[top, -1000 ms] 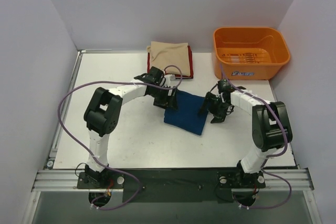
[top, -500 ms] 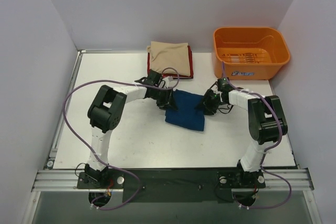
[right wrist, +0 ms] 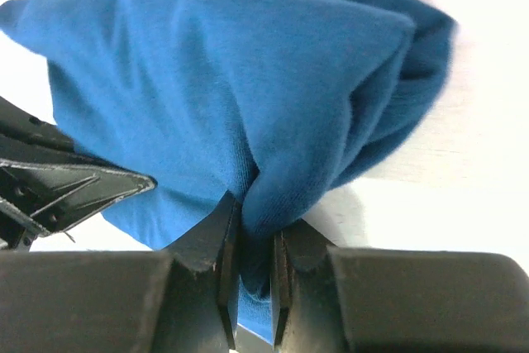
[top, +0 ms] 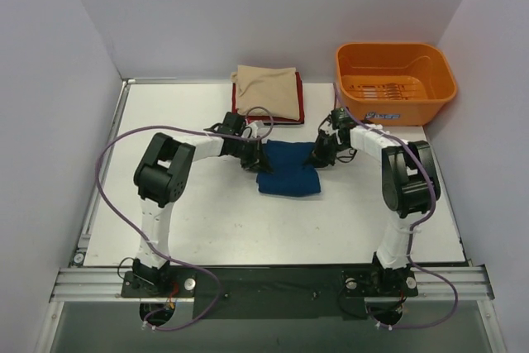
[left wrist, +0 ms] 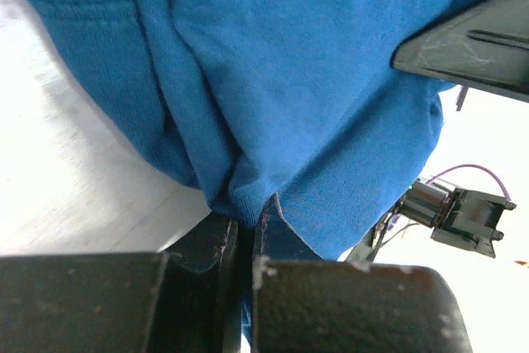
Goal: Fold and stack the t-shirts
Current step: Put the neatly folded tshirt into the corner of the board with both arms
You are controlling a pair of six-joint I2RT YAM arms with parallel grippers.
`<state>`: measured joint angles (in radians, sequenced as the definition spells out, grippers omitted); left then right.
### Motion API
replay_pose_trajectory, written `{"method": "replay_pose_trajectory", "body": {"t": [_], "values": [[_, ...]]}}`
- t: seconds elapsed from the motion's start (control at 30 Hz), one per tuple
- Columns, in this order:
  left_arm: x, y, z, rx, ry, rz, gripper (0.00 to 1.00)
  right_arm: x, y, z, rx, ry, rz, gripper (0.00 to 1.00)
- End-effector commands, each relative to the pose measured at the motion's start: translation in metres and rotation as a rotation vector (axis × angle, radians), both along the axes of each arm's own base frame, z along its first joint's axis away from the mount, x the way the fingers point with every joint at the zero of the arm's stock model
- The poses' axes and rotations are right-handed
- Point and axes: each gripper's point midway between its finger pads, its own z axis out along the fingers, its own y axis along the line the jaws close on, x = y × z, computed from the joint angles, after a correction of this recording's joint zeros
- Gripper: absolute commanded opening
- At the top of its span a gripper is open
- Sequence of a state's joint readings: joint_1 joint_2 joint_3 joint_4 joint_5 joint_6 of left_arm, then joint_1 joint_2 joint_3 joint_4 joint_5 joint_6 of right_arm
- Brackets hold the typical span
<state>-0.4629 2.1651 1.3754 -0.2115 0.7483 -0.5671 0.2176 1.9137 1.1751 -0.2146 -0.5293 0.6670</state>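
Since the earlier frames, the left end effector has stayed about where it was and the right end effector has been drawn farther from its arm base. The dark blue t-shirt has been carried with the right one, and it now lies straighter between the two on the white surface.

In the left wrist view, a bunched fold of soft, finely knitted blue cloth is seen clenched between the black fingers of the left end effector, with a stitched hem curving off to one side. In the right wrist view, a similar pinch of cloth is gripped by the right end effector, and the fabric is gathered into creases at the grasp. No chest print can be made out.

Just beyond the left end effector, a beige t-shirt is laid as a rough folded square on a red t-shirt, of which only the edges are shown.

Beyond and to the right of the right end effector, an orange plastic tub with rounded corners and a ribbed floor is placed. A small blue and white label is carried on its near wall, but the writing is too small to be read.
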Motion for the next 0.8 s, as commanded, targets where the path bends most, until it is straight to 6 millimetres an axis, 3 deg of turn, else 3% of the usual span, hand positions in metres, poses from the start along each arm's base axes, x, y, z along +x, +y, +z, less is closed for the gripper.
{"method": "replay_pose_trajectory", "body": {"t": [0.0,0.1,0.33,0.43,0.47,0.5,0.53,0.57,0.6,0.63,0.67,0.77], "values": [[0.023,0.021,0.042,0.021,-0.189,0.021,0.00,0.023,0.005,0.041,-0.129,-0.124,0.097,0.00],[0.030,0.021,0.074,0.006,-0.281,0.010,0.00,0.032,0.016,0.063,-0.136,-0.187,0.119,0.00],[0.049,0.054,0.123,0.019,-0.394,0.065,0.00,0.052,0.029,0.109,-0.152,-0.297,0.187,0.00],[0.064,0.060,0.160,0.025,-0.515,0.074,0.00,0.067,0.032,0.130,-0.153,-0.366,0.201,0.00],[0.066,0.060,0.166,0.033,-0.545,0.064,0.00,0.079,0.036,0.144,-0.146,-0.410,0.200,0.00],[0.075,0.060,0.180,0.031,-0.591,0.070,0.00,0.087,0.038,0.147,-0.145,-0.427,0.210,0.00],[0.080,0.059,0.186,0.028,-0.613,0.071,0.00,0.100,0.043,0.166,-0.134,-0.483,0.210,0.00],[0.088,0.056,0.196,0.023,-0.644,0.071,0.00,0.110,0.048,0.166,-0.126,-0.500,0.228,0.00],[0.095,0.055,0.202,0.021,-0.664,0.077,0.00,0.127,0.053,0.190,-0.113,-0.569,0.223,0.00],[0.107,0.054,0.207,0.026,-0.684,0.094,0.00,0.138,0.057,0.178,-0.111,-0.560,0.238,0.00],[0.115,0.053,0.212,0.025,-0.699,0.102,0.00,0.154,0.060,0.204,-0.098,-0.633,0.229,0.00],[0.152,0.050,0.225,0.028,-0.747,0.142,0.00,0.197,0.068,0.208,-0.061,-0.708,0.221,0.00]]}}
